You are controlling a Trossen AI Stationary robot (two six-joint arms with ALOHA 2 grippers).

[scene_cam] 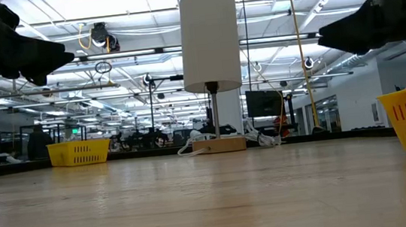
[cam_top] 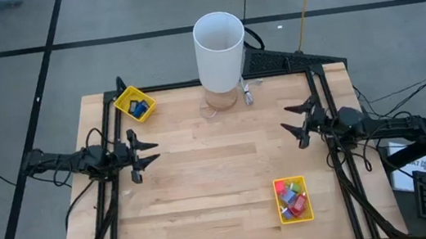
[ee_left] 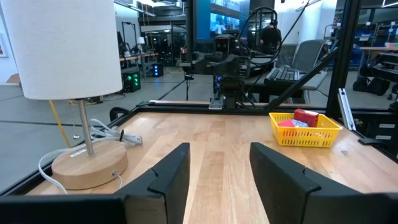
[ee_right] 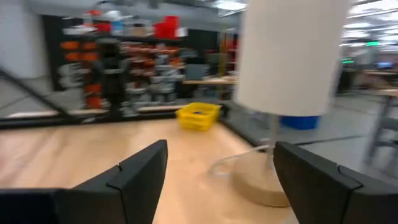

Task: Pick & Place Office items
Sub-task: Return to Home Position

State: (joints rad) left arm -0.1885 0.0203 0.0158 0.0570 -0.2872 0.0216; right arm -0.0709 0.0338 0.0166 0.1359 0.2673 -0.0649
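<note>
The office items are small red, blue, green and pink pieces heaped in a yellow tray near the table's near right corner; they also show in the yellow tray in the left wrist view. A few blue and dark pieces lie in a second yellow tray at the far left. My left gripper hovers open above the table's left side. My right gripper hovers open above the right side. Neither is near a piece.
A lamp with a tall white cylinder shade stands on a round wooden base at the far middle, its white cord trailing on the wood. Black frame rails run along both sides. The middle of the table is bare wood.
</note>
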